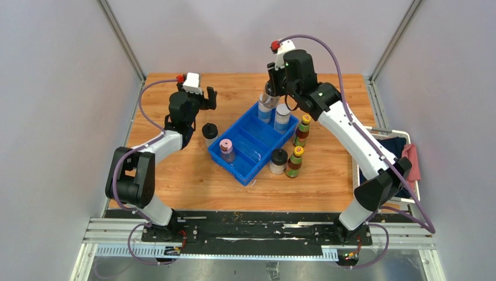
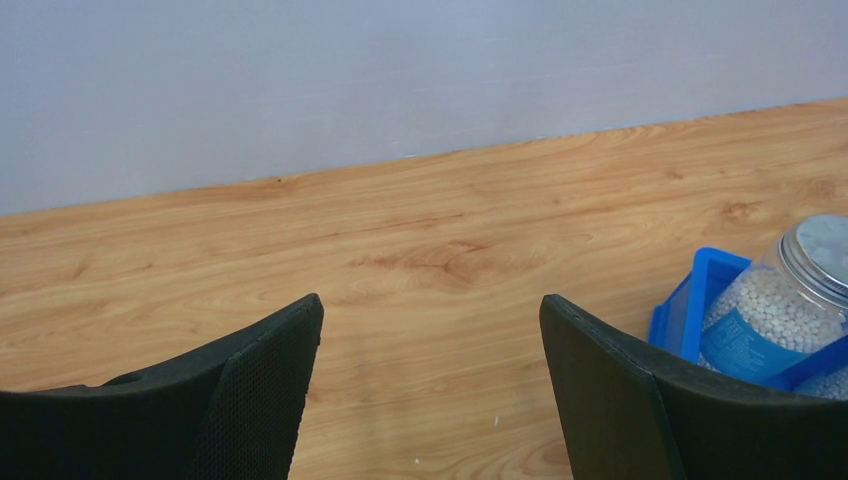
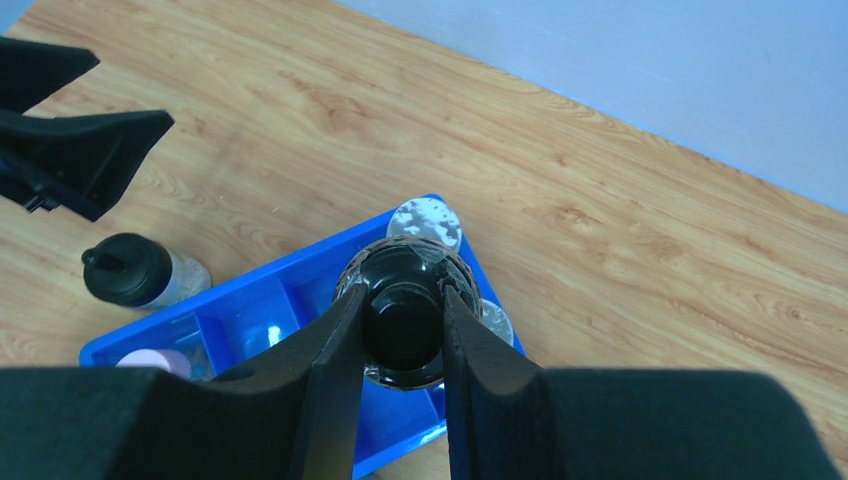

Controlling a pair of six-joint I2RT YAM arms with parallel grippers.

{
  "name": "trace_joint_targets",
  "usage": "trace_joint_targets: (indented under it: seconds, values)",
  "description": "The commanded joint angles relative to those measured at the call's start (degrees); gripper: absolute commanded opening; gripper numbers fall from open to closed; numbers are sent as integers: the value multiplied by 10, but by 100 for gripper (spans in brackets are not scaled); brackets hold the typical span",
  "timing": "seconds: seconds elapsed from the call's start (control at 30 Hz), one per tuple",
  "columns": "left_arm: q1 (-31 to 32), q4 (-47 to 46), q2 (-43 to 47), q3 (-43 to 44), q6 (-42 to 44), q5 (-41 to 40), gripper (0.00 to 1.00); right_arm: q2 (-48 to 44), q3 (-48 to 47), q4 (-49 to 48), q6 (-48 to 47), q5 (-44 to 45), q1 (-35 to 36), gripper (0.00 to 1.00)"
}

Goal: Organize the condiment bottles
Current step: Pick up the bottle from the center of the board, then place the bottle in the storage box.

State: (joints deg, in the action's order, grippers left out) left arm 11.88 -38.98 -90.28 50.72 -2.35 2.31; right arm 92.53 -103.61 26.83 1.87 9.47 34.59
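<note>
Your right pincer point(image 3: 400, 300) is shut tight on the held jar point(image 3: 402, 335), which has a black lid. You grip it by the top, one finger on each side. It is over the far end of the blue tray point(image 1: 251, 143). Its bottom is well clear of the tray floor.

Just past the held jar, a clear jar with a grey lid point(image 3: 425, 220) stands in the tray. The edge of a second grey lid point(image 3: 495, 322) peeks out beside your right finger.

Your left pincer point(image 2: 430, 310) is open wide and has nothing in it. Between its two fingers you see only the wooden table point(image 1: 175, 175). It hangs over the far left part of the table, to the left of the tray.

Now look from above. A pink-lid jar point(image 1: 226, 147) stands in the near end of the tray. A left black-lid jar point(image 1: 209, 132) stands on the table, just beside the tray's left side. On the tray's right side, a right black-lid jar point(image 1: 279, 159) stands on the wood near the tray's near corner. The near dark bottle point(image 1: 295, 163), with a yellow and red cap, stands right next to that jar. The far dark bottle point(image 1: 302, 129), with the same kind of cap, stands farther back, just beside the tray's right wall.
</note>
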Motion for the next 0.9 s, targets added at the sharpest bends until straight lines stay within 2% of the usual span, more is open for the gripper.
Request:
trace_joint_targets:
  seconds: [0.0,0.87]
  values:
    - [7,-11,19,-13,-6,-9,86,-33,16,-13,-9,25,28,0]
    - [17,14,50,-11,-4,-19,86,-76,108,-13,-11,107,196,0]
